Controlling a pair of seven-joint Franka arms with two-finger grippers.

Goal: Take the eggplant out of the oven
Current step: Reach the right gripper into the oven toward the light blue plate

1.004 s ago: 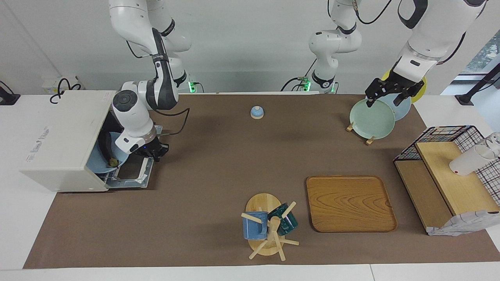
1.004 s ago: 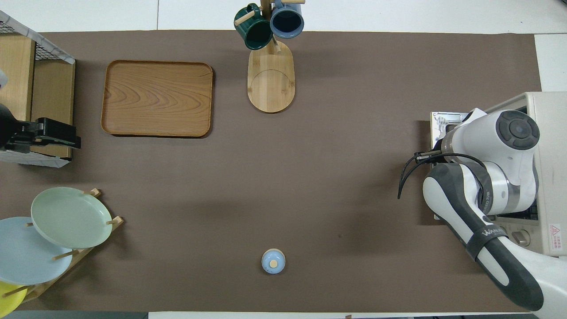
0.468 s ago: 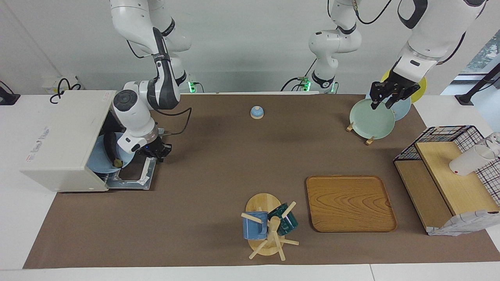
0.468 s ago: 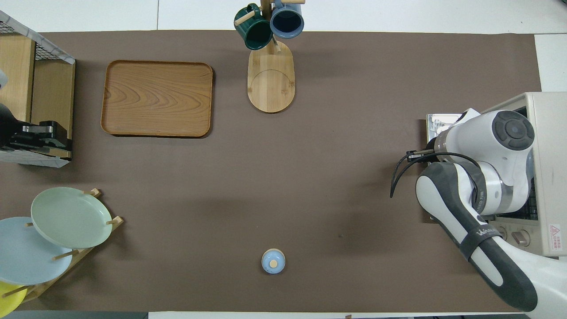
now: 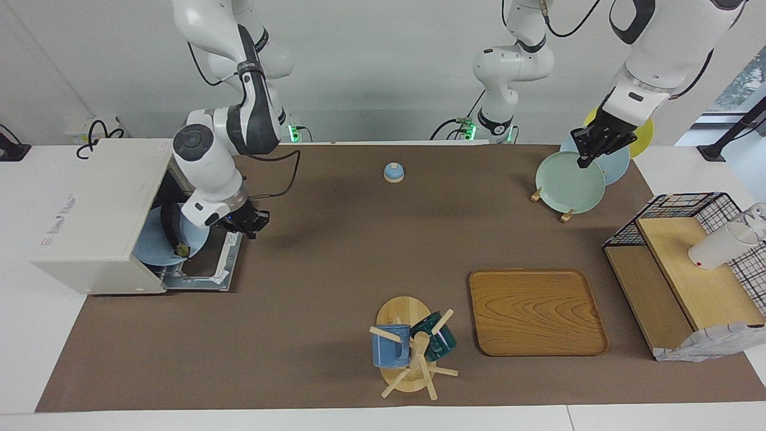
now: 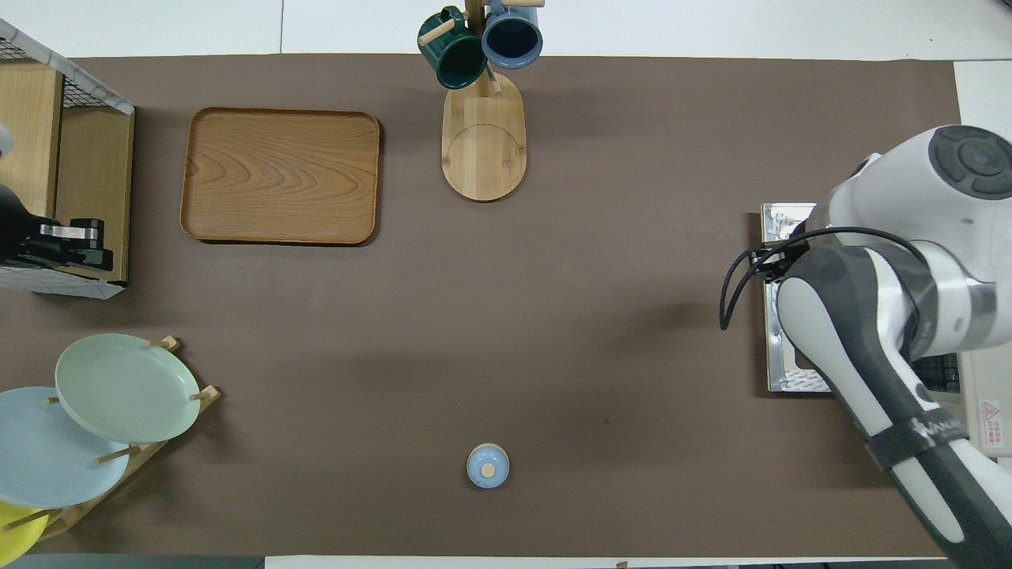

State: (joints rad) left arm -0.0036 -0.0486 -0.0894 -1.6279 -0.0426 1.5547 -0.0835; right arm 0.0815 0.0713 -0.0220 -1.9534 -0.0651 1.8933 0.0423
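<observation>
Dark eggplant (image 5: 169, 227) in oven (image 5: 96, 215), beside right gripper (image 5: 248, 222) jaws

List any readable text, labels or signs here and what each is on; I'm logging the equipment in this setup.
Red printing on the oven's top: too blurred to read.
Small label near the top's edge closest to the robots: too small to read.
Red triangular warning sign on the oven: a sign with fine print under it, unreadable.
White lettering on the right arm's dark band: too small to make out.
</observation>
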